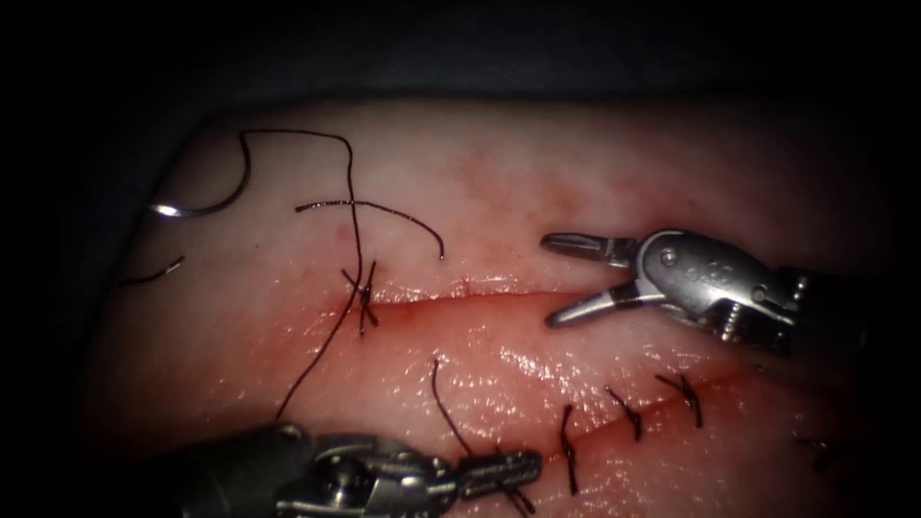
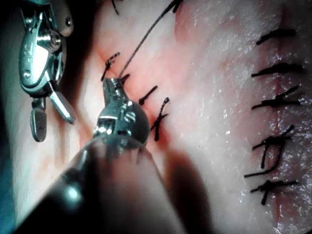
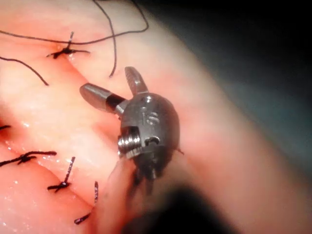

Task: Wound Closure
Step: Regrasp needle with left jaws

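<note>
We're seeing R tool [image 1: 566, 280] fingers gaping, holding nothing; L tool [image 1: 499, 473] fingers pinching the thread [image 1: 446, 403]. Needle [image 1: 206, 201] lying loose far off; risk: thread snagging knots.

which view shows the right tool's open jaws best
The endoscope view: the right tool shows side-on over the cut, jaws spread, holding nothing. The right wrist view sees it from behind; the left wrist view catches it at an edge.

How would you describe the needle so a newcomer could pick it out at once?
Start at the tissue and find the open cut across its middle, with the right tool open and empty at its right end. Go up and far left: the needle lies loose on the surface, in neither tool. Unlike the dark thread trailing from it, it is a stiff curve with a bright glinting tip.
</note>
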Controlling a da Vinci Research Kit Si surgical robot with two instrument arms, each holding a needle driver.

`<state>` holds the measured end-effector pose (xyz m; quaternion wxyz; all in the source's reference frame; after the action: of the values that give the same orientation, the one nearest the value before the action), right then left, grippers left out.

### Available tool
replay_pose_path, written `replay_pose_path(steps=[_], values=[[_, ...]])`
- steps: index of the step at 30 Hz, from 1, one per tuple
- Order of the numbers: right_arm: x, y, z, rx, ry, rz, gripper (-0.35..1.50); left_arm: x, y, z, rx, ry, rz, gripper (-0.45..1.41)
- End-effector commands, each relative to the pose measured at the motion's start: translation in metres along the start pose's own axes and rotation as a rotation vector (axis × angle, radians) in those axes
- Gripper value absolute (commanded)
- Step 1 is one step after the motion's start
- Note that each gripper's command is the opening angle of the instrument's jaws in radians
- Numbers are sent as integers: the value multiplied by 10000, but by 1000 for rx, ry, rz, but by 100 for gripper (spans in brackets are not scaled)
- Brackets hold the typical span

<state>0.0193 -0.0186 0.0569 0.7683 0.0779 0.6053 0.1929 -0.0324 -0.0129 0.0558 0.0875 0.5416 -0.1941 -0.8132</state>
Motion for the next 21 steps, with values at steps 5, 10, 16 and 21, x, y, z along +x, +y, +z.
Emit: replay_pose_path(steps=[5,10,16,21], values=[[12,-35,43,88,63,-213,116,-14,-26,-7,-7,-4,-5,-45],[14,-60,74,132,94,-254,119,-23,-29,-13,-23,-27,10,-45],[11,-61,101,181,153,-294,119,-25,-21,-14,-71,-37,24,-45],[10,-67,115,209,182,-308,116,-26,-20,-16,-88,-42,27,-45]])
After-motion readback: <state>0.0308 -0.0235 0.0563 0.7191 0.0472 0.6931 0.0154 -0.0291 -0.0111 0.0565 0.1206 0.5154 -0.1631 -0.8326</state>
